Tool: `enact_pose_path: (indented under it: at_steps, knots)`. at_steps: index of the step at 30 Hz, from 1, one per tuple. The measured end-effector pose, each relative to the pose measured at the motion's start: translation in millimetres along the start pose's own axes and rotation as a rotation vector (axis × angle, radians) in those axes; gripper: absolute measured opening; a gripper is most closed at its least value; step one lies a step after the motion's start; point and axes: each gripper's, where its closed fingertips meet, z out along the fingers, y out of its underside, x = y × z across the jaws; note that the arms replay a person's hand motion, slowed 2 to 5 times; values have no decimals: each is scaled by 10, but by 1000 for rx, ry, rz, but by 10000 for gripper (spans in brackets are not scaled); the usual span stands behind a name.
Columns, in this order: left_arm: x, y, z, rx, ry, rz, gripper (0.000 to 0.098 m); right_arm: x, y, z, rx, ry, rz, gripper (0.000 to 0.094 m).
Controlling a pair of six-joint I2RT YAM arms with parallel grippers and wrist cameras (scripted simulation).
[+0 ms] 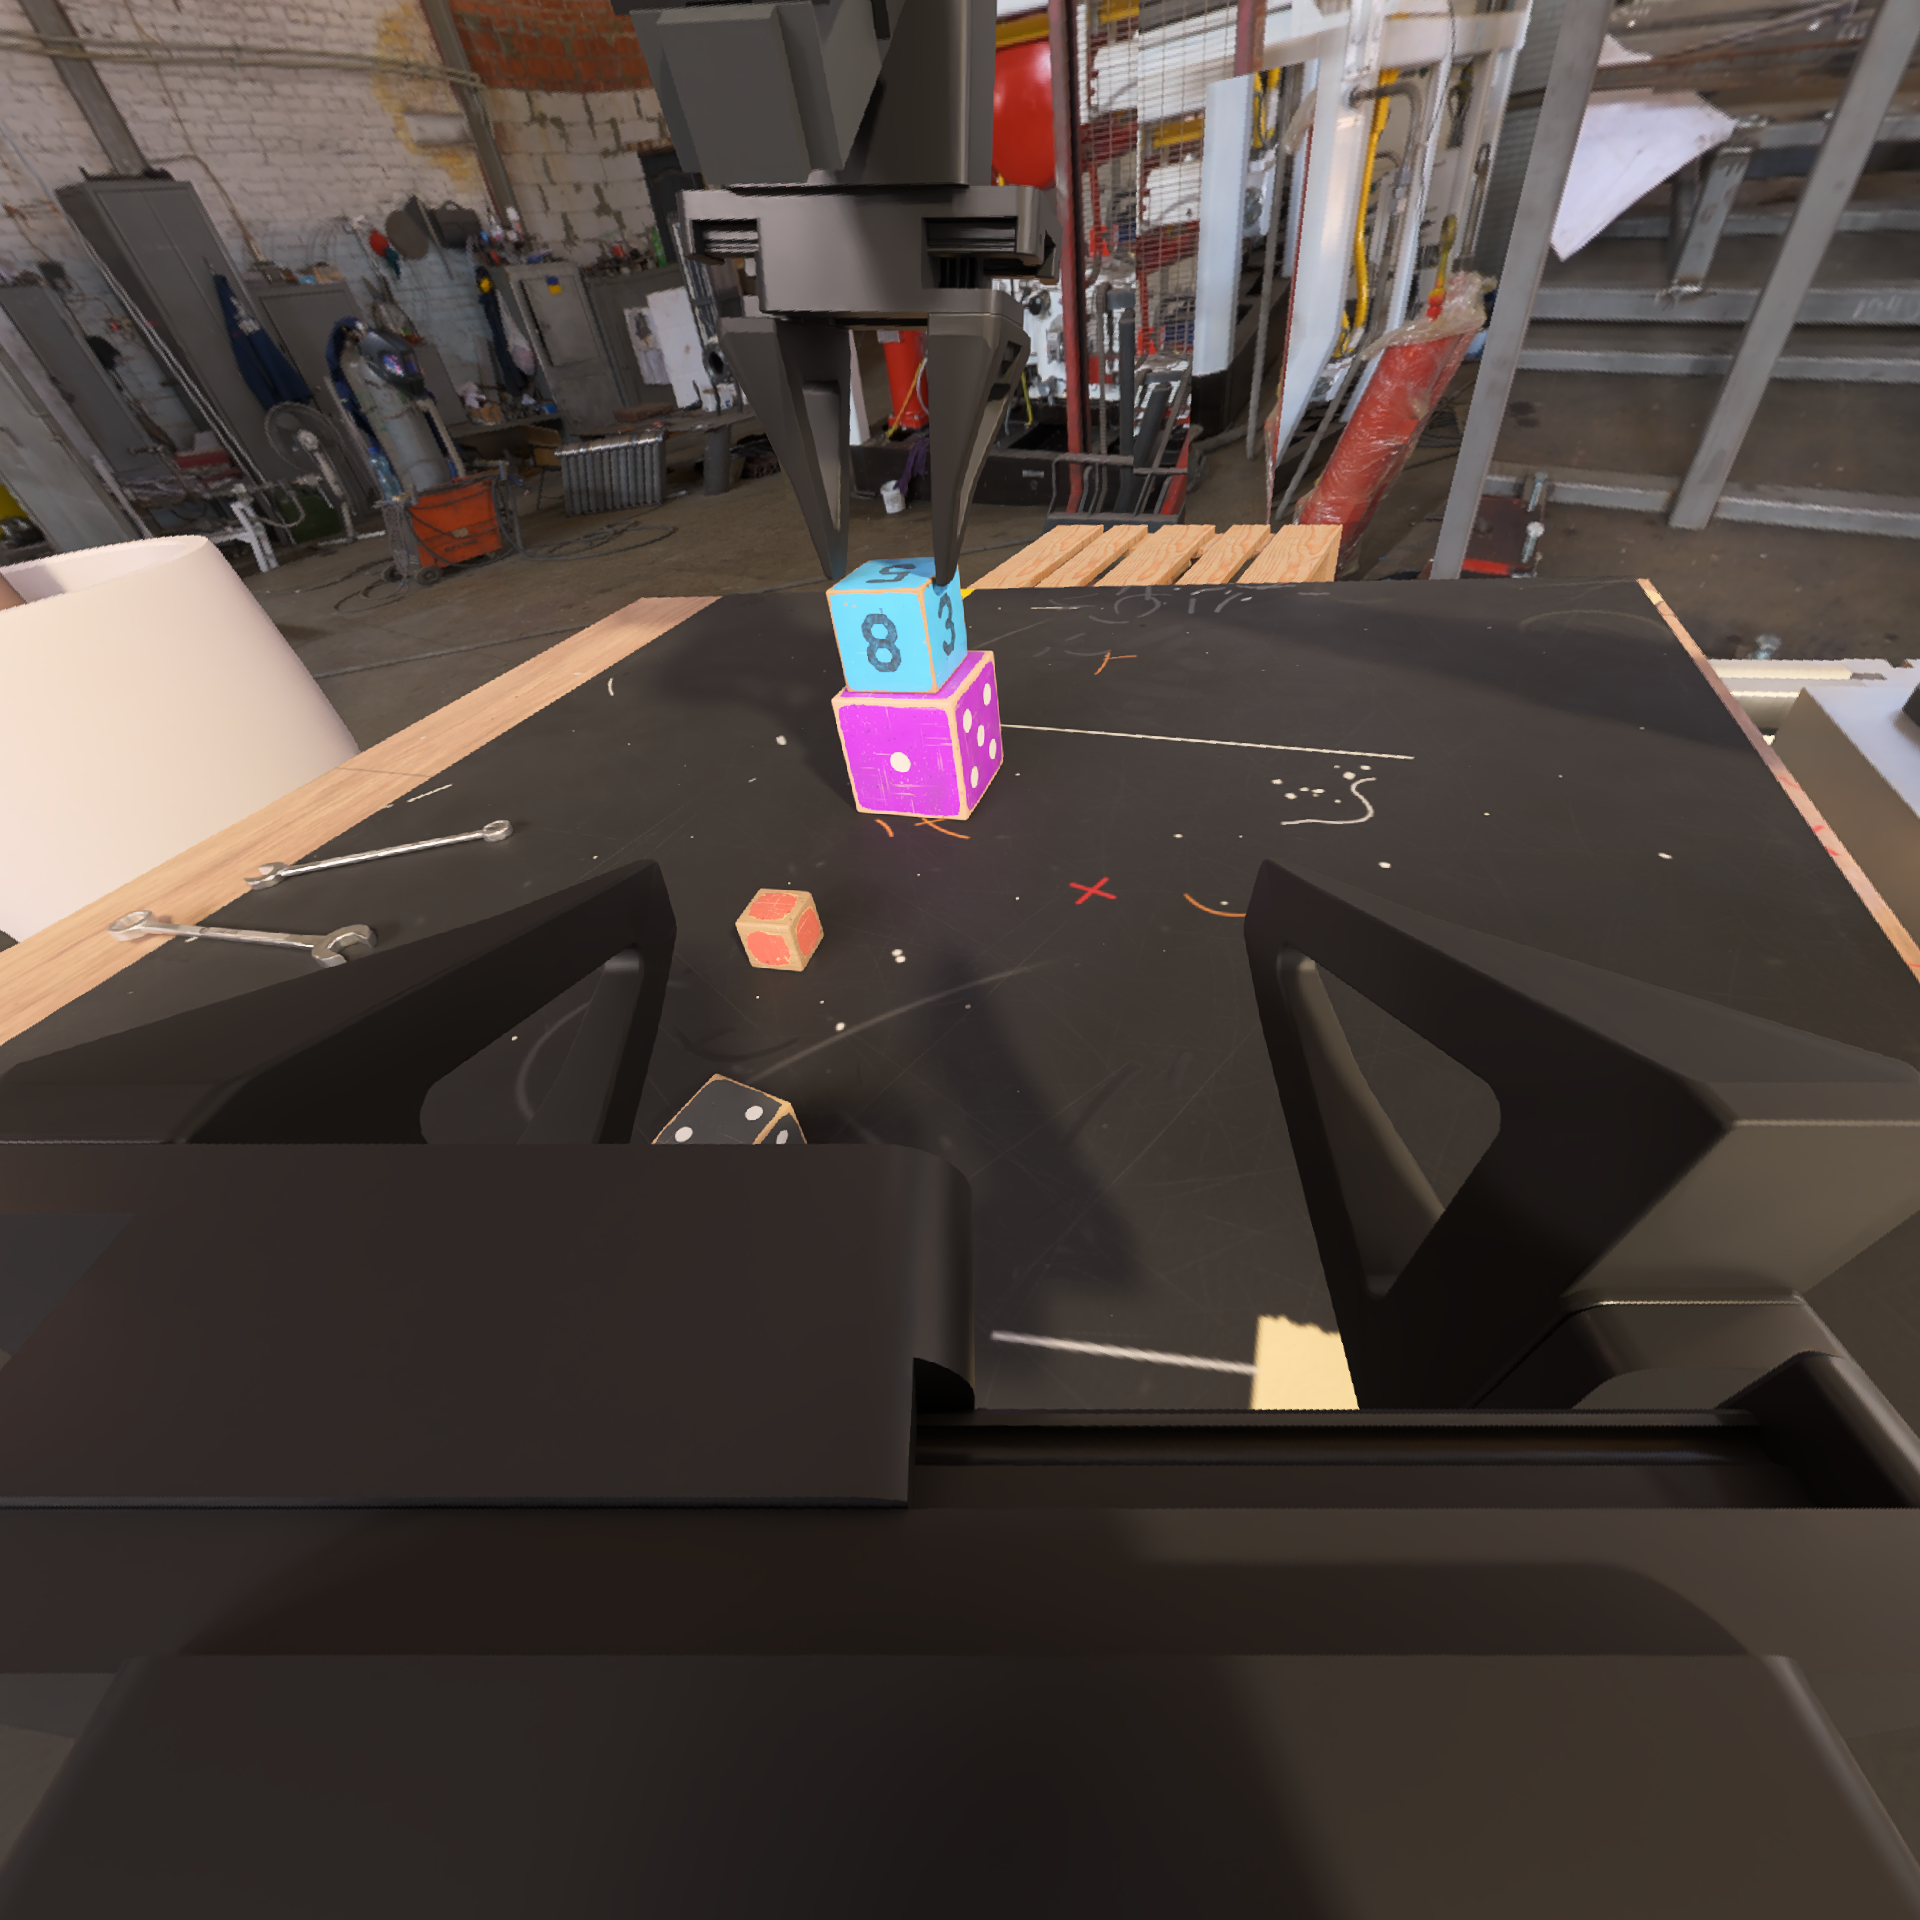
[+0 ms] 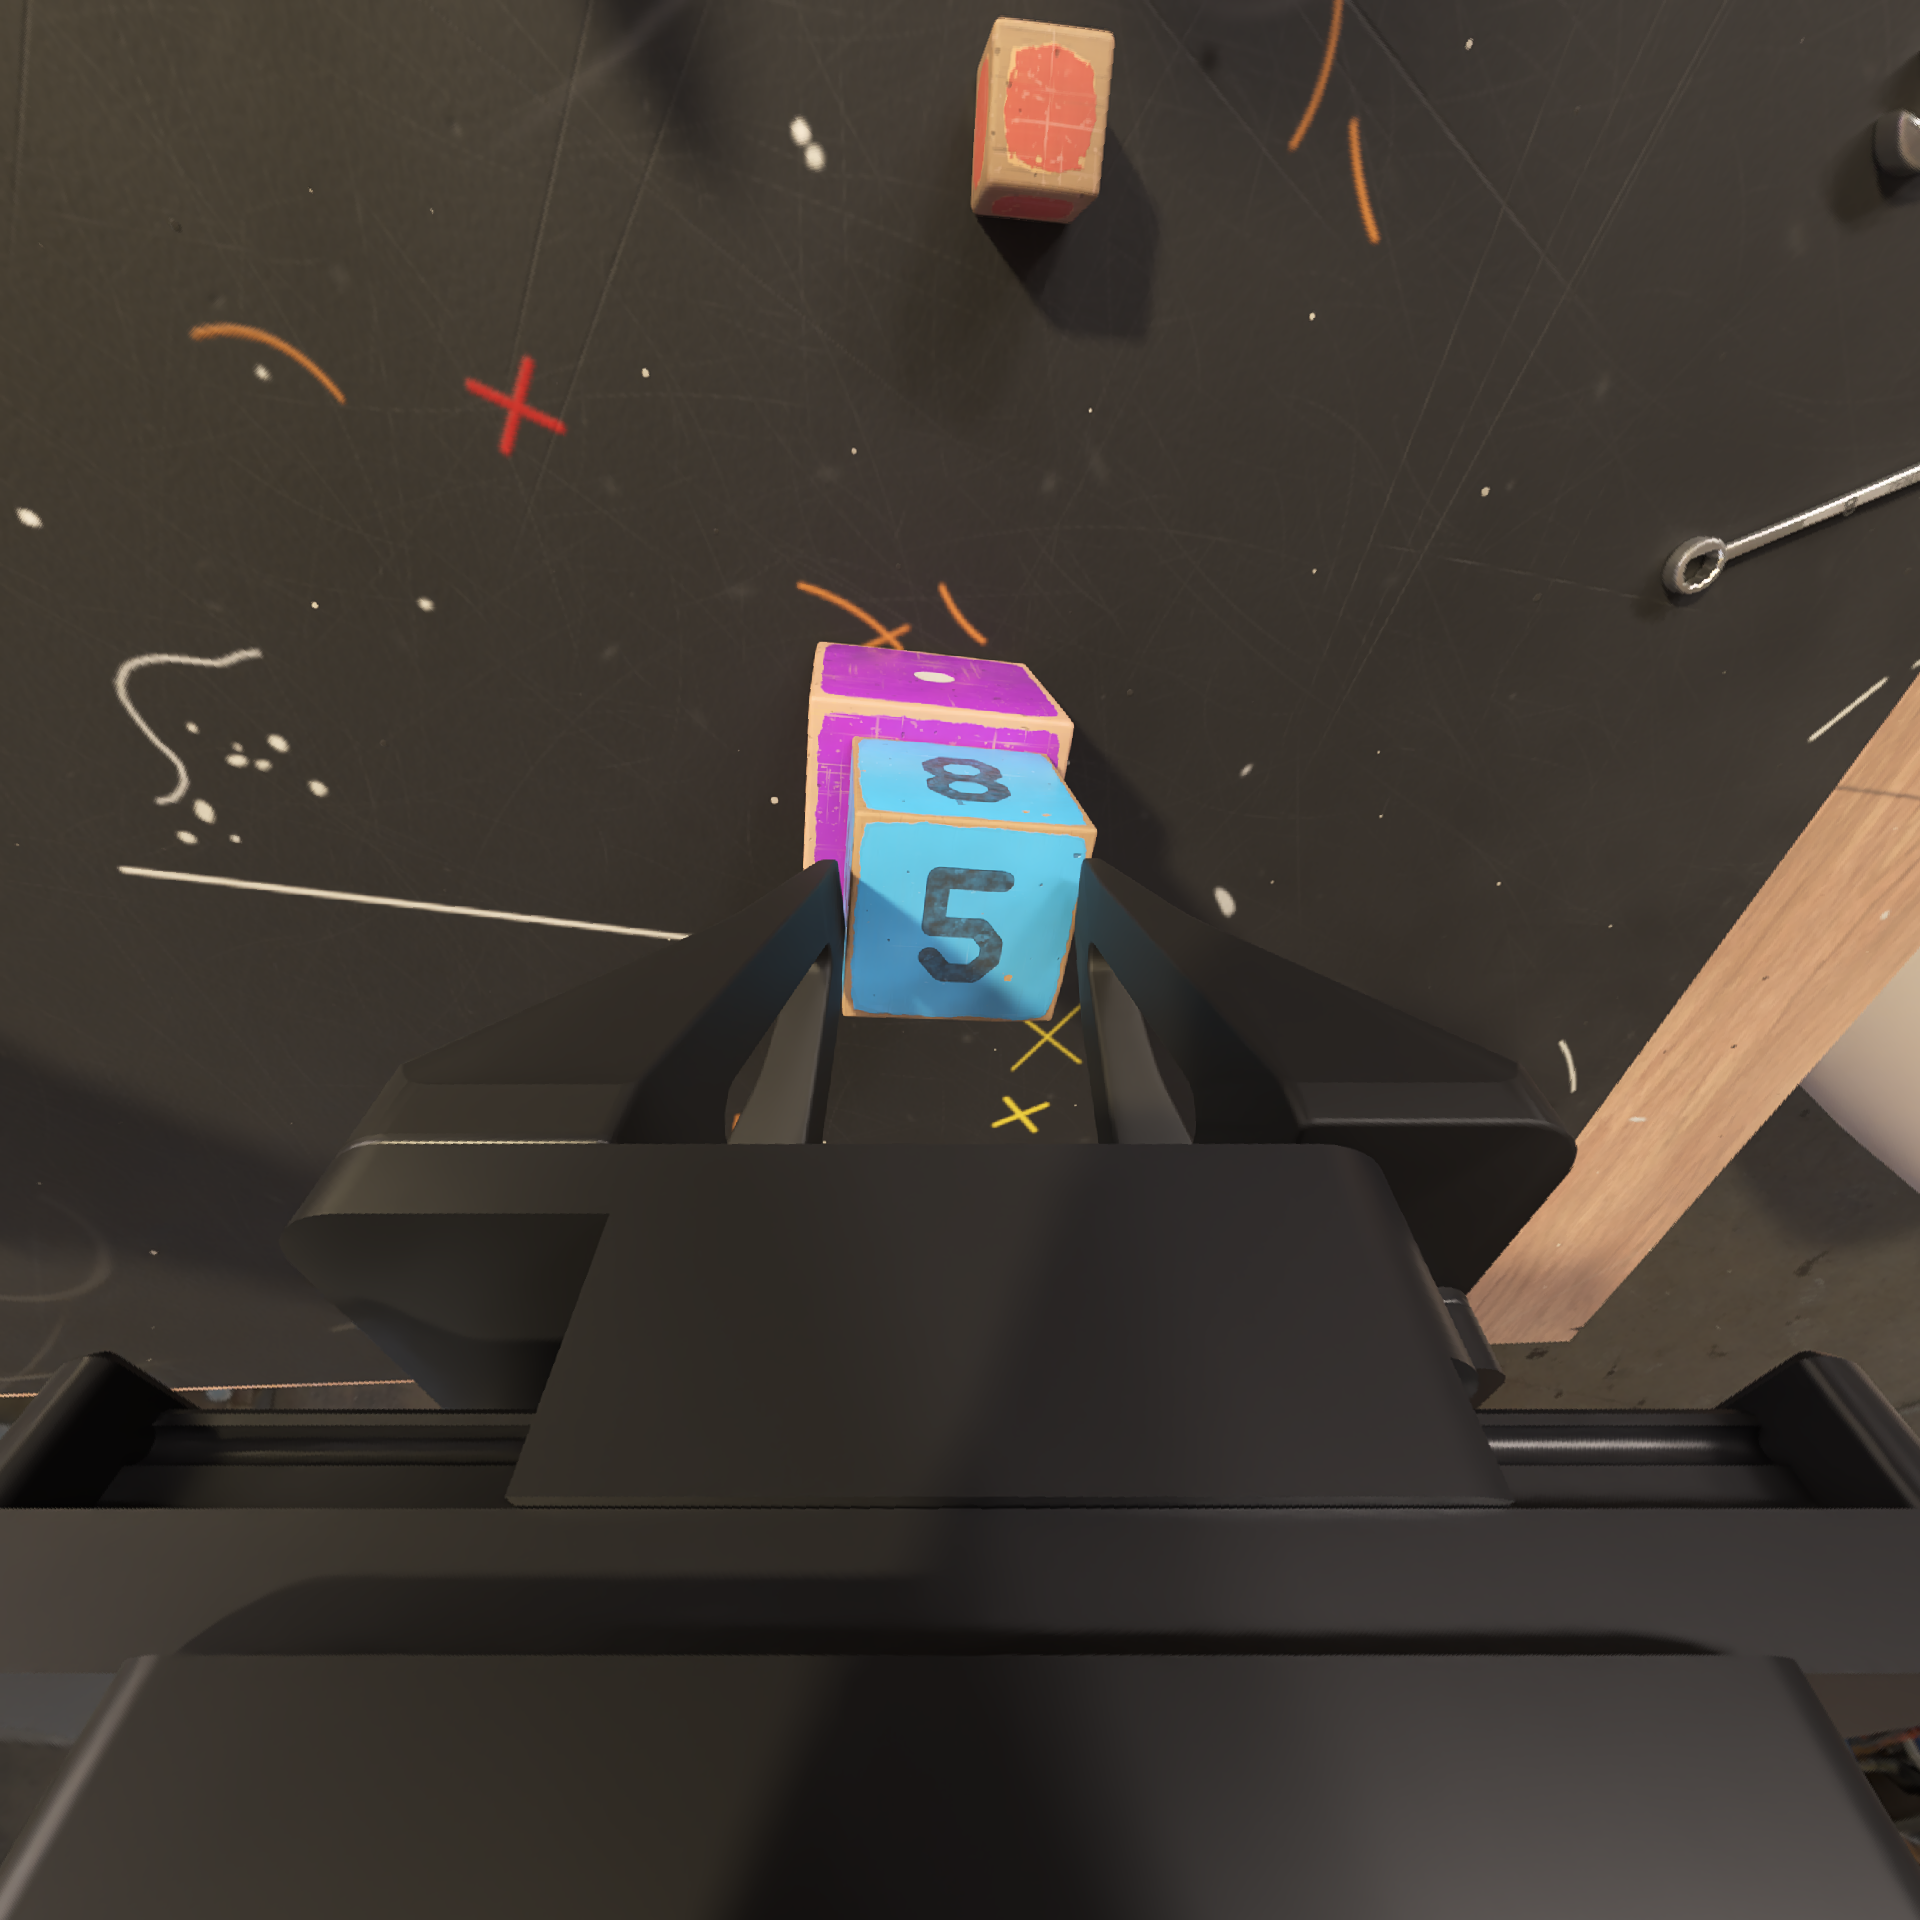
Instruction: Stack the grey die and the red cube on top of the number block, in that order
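The blue number block (image 1: 896, 636) sits on a purple die (image 1: 920, 743) at the middle of the black mat. My right gripper (image 1: 891, 571) comes down from above and is shut on the number block (image 2: 961, 914), with a finger on each side face. The purple die (image 2: 930, 707) shows beneath it. The red cube (image 1: 779, 928) (image 2: 1042, 114) lies alone on the mat, nearer my left gripper. The grey die (image 1: 732, 1117), dark with white dots, lies by my left finger's base, partly hidden by the gripper body. My left gripper (image 1: 961, 883) is open and empty.
Two wrenches (image 1: 379, 854) (image 1: 249, 935) lie at the mat's left edge; one also shows in the right wrist view (image 2: 1787, 530). A white rounded object (image 1: 135, 707) stands off the left side. A wooden pallet (image 1: 1164, 556) lies beyond the far edge.
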Motion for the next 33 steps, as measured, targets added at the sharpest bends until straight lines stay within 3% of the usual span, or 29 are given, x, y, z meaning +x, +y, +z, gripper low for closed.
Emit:
enact_pose_path:
  at_steps: [33]
  knots:
    - [8, -9, -1, 5, 5, -1, 940, 34, 20, 11, -11, -18, 26, 385]
